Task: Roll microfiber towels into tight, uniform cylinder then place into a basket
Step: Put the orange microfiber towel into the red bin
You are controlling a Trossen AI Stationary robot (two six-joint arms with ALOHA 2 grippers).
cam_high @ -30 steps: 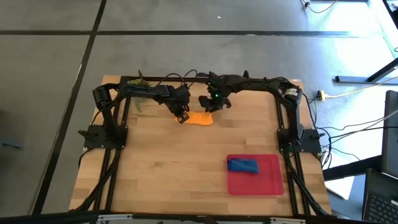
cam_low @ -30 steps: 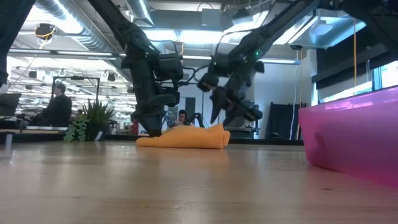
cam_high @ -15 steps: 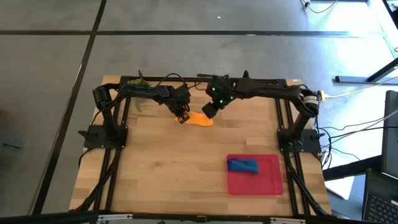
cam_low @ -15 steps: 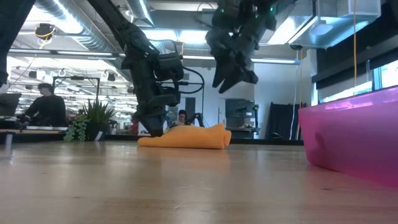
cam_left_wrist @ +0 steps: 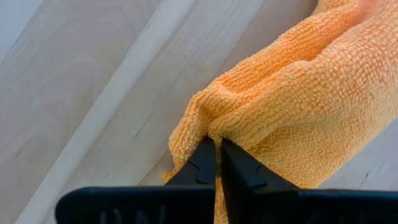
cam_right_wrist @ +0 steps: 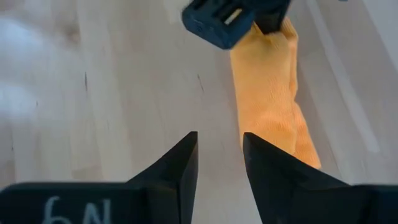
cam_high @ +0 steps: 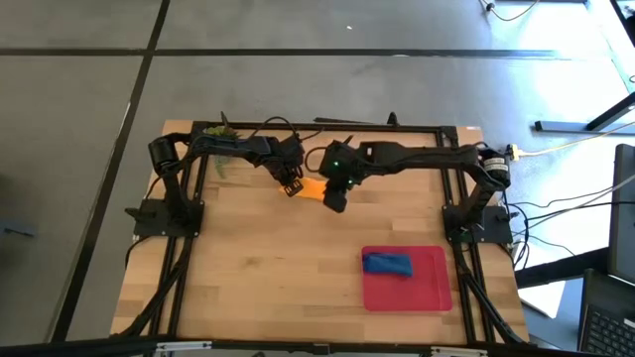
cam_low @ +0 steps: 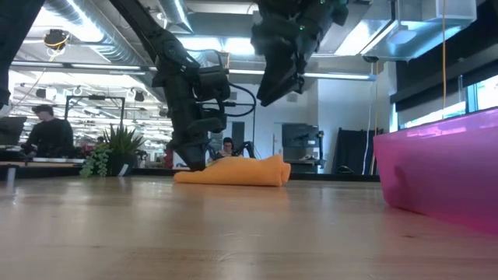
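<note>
The orange towel lies loosely rolled on the table at the far middle, its long side on the wood; it also shows in the low view. My left gripper is shut on the towel's left end. My right gripper hovers open above the towel's right end and touches nothing; the low view shows it well clear of the cloth. The blue towel lies rolled in the red tray at the near right. My left gripper pinches a bunched fold at the orange towel's left end between its two fingers. The fingers come from above, pointing down. The towel lies on the table, slack, stretching away from the fingers.
The red tray's wall stands close on the right in the low view. Bare wood lies between the orange towel and the table's near edge. A potted plant and a person show beyond the table.
My right gripper has risen from beside the orange towel's right end and moved toward the table's near edge, now hovering over that end. The towel and my left gripper have stayed in place.
</note>
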